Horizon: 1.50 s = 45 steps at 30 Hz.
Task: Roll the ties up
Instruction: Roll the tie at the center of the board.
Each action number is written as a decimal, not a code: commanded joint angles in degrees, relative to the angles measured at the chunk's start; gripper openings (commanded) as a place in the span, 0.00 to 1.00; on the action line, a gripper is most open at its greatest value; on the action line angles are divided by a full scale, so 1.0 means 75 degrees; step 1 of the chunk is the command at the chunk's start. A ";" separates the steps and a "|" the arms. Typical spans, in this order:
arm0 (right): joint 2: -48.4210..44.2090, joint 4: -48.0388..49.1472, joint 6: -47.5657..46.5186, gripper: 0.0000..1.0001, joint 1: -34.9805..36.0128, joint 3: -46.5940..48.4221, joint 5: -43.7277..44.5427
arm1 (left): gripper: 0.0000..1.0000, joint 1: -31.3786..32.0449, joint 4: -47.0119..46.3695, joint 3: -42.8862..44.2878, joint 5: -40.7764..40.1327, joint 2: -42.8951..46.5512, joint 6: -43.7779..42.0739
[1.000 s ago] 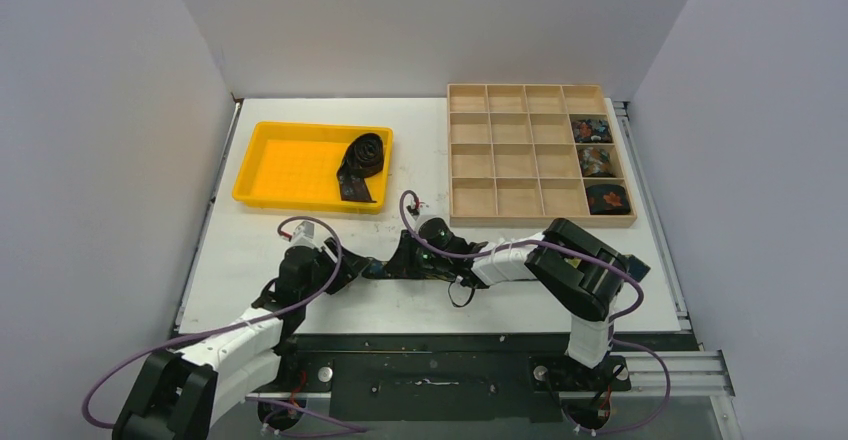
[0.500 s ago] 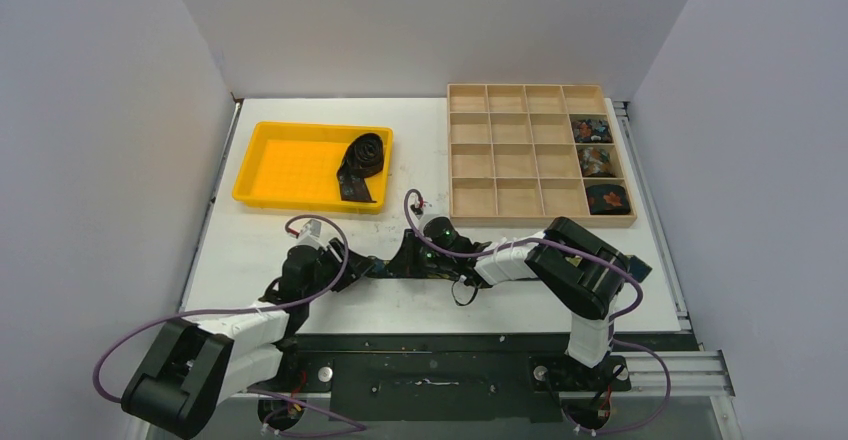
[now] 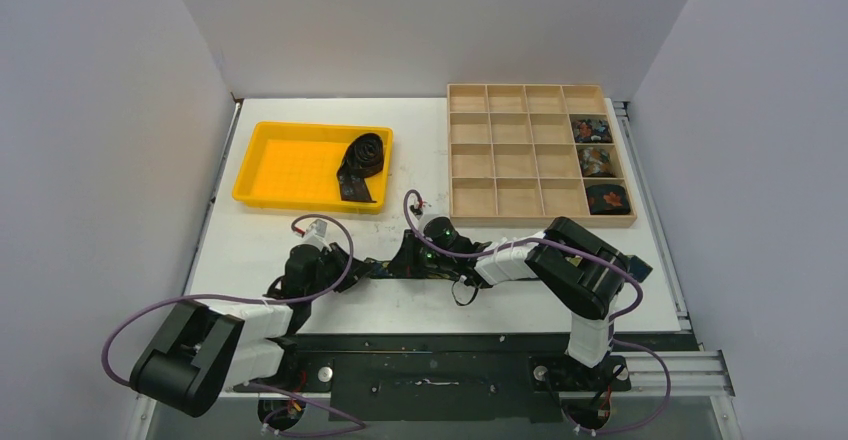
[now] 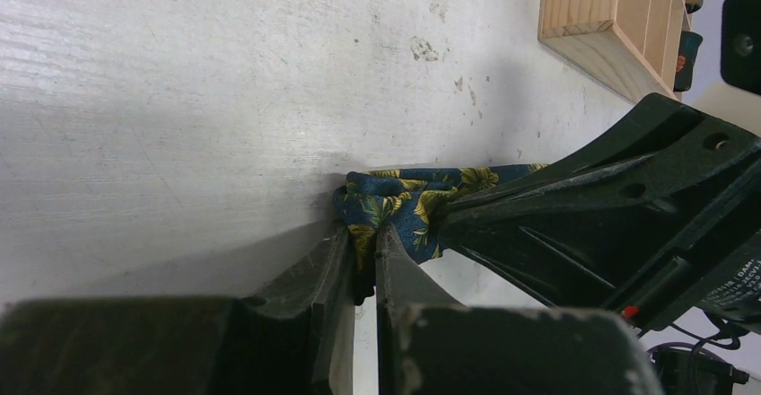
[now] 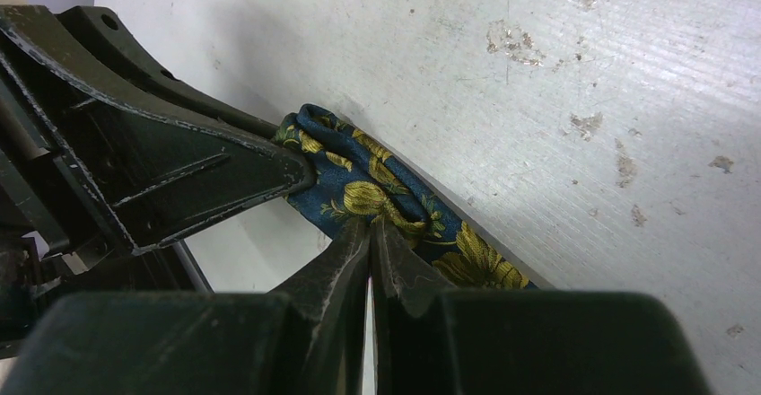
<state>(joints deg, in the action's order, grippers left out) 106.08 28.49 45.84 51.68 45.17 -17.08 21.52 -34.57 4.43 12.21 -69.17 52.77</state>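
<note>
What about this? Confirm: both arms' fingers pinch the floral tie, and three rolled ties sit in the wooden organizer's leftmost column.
Not leftmost: the top external view shows the three rolled ties in the wooden organizer's rightmost column. The left fingers and right fingers do pinch the floral tie.

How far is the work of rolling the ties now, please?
Done: three rolled floral ties sit in the right column of the wooden compartment box. In hand: the left gripper and the right gripper are shut on a navy tie with yellow flowers on the white table. Left: rolling this tie and the dark tie in the yellow plastic tray.
</note>
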 commanded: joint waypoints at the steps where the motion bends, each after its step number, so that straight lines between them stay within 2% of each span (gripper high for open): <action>1: -0.0137 -0.0113 -0.0248 0.05 -0.0054 0.0006 0.0116 | 0.00 -0.0025 0.0094 0.0050 -0.0096 0.0355 -0.0274; 5: -0.0616 -0.0461 -0.0426 0.08 -0.0028 0.0164 0.0414 | 0.00 -0.0005 0.0534 0.0093 -0.0286 0.0685 -0.0365; 10: -0.1105 -0.1052 -0.0731 0.31 0.0129 0.0288 0.0865 | 0.00 0.0123 0.1002 0.0232 -0.0555 0.0887 -0.0421; 12: -0.1114 -0.1046 -0.0734 0.33 0.0172 0.0270 0.0949 | 0.00 0.0154 0.1046 0.0234 -0.0640 0.0922 -0.0401; 19: -0.0614 -0.0881 -0.0575 0.18 0.0398 0.0628 0.0882 | 0.00 0.0405 0.1349 0.0378 -0.0951 0.1005 -0.0403; 28: -0.0044 -0.1386 -0.0535 0.06 0.0505 0.0850 0.1182 | 0.00 0.0566 0.1766 0.0440 -0.1173 0.1417 -0.0462; 35: -0.0097 -0.1301 -0.0453 0.05 0.0582 0.0563 0.1434 | 0.00 0.0576 0.1963 0.0403 -0.1316 0.1693 -0.0517; 45: -0.1081 -0.1318 -0.0556 0.06 0.0690 0.0294 0.1895 | 0.00 0.0624 0.2083 0.0359 -0.1410 0.1882 -0.0530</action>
<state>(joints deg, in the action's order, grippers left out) 102.17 18.39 42.63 56.64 47.81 -6.04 25.85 -18.90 5.56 3.22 -56.18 50.13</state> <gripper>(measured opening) 0.064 0.064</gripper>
